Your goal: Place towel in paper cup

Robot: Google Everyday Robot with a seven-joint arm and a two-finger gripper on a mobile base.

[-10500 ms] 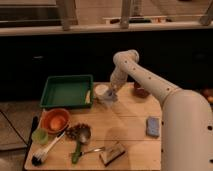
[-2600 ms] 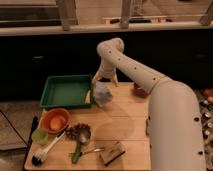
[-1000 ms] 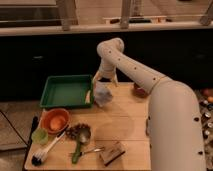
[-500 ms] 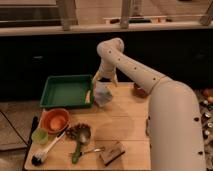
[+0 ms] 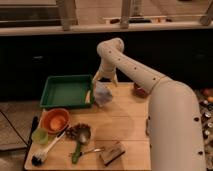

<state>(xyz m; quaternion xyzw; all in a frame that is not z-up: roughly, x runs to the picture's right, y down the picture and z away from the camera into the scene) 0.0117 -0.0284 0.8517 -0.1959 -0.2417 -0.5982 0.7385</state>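
My gripper (image 5: pixel 102 80) hangs from the white arm over the back of the wooden table (image 5: pixel 125 125), just right of the green tray (image 5: pixel 65 92). Directly under it is a pale grey-blue bundle, which looks like the towel (image 5: pixel 102 94). It sits at the spot where the white paper cup stood. I cannot tell the cup from the towel here, nor whether the towel rests in the cup; it does not hang from the gripper.
An orange bowl (image 5: pixel 55 120), a small green cup (image 5: pixel 40 136), a brush (image 5: pixel 42 152), a metal spoon (image 5: pixel 82 135) and a brown block (image 5: pixel 112 152) lie at the front left. A red object (image 5: pixel 140 91) sits behind the arm. The arm's big white link (image 5: pixel 175 125) covers the table's right side.
Nothing has visibly moved in the last 2.6 seconds. Since 10.5 seconds ago the arm has swung across the right side and now hides the blue item there.
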